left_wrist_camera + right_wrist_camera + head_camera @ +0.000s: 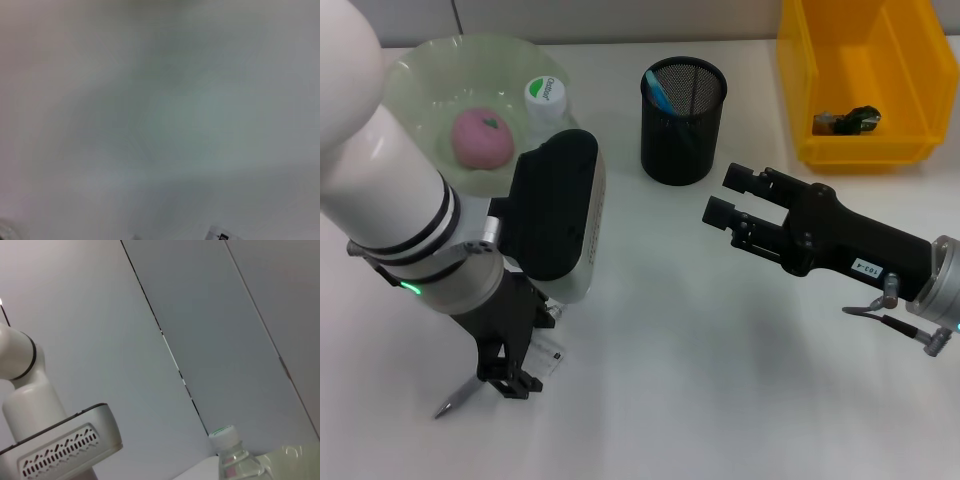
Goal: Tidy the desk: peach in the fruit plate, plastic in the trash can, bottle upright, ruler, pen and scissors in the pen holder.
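Observation:
A pink peach (pixel 482 137) lies in the green fruit plate (pixel 420 65). Beside the plate the bottle (pixel 547 96) stands upright with its white cap on; it also shows in the right wrist view (pixel 235 457). My left gripper (pixel 510 378) points down at the front left, right over a grey pen (pixel 452 404) and a clear ruler (pixel 549 354) on the table. The black mesh pen holder (pixel 683 125) holds something blue (pixel 663 92); I cannot tell whether it is the scissors. My right gripper (pixel 728 195) hovers open and empty beside the holder. Crumpled plastic (pixel 847 120) lies in the yellow trash can (pixel 865 150).
The white table stretches bare between the two arms and along the front edge. My left forearm (pixel 555 215) covers the space in front of the plate and bottle. The left wrist view shows only blurred tabletop and one corner of the ruler (pixel 223 235).

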Robot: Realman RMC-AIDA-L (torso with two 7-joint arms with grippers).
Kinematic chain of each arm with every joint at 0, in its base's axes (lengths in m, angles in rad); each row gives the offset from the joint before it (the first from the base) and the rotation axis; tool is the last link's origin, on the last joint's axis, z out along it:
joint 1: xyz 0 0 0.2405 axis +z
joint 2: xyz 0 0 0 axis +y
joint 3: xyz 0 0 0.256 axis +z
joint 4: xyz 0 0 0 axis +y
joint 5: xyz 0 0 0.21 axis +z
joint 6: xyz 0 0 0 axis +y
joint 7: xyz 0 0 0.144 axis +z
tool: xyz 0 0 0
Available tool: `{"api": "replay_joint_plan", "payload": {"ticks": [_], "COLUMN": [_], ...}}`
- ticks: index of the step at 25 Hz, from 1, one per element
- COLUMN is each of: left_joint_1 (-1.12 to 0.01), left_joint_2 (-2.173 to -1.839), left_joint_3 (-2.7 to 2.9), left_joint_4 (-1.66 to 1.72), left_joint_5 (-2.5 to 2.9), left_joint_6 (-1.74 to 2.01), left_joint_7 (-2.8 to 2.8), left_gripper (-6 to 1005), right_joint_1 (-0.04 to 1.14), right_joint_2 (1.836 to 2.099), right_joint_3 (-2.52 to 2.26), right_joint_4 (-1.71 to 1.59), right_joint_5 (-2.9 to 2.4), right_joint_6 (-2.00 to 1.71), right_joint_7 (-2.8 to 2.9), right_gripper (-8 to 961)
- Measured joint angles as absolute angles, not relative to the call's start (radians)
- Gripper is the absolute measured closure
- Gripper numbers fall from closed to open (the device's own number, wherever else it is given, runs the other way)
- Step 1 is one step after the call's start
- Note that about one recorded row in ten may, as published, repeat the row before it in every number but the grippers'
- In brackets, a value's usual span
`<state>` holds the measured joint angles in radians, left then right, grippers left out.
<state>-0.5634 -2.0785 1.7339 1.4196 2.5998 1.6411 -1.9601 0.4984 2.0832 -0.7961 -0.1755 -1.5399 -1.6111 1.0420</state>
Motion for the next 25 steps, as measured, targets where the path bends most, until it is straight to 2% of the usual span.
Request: {"api": "replay_joint_plan", "payload": {"ticks": [25], "left_joint_1": [-0.570], "left_joint_2": [-2.079], "left_joint_3": [1.771], "left_joint_4": [1.411], "left_joint_5": [2.616], "left_joint_6": [1.608], "left_joint_7": [-1.974], "left_gripper": [321], "right_joint_1": [0.493], "right_joint_2": [2.085], "right_joint_3": [-0.796], "right_joint_4": [-0.166], "right_joint_5": [-1.528], "right_joint_6": [-1.612], "right_joint_7": [1.049], "right_gripper": [270]}}
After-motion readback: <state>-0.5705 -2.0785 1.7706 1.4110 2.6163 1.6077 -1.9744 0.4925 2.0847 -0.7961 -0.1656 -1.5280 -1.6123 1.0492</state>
